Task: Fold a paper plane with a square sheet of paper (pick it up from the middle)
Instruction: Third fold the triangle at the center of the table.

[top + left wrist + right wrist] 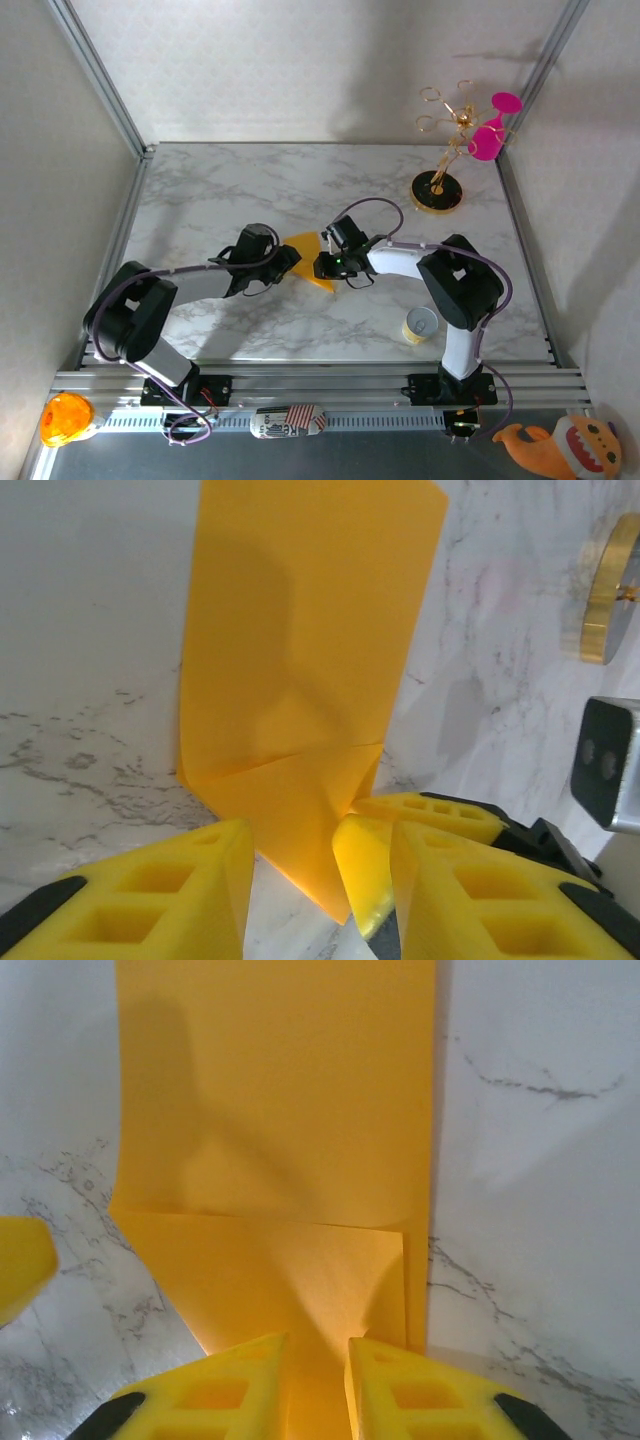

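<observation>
The yellow-orange sheet of paper (303, 245) is lying near the middle of the marble surface (250, 180), partly folded, its matte face looking smooth and untorn. In the right wrist view the sheet (270, 1090) is stretching away as a flat panel with straight, parallel sides, while a crease is crossing it near the right hand (317, 1345) and a doubled layer is narrowing below that line. In the left wrist view the paper (300, 630) is tapering to a point that is sitting between the spread fingers of the left hand (320, 850).
</observation>
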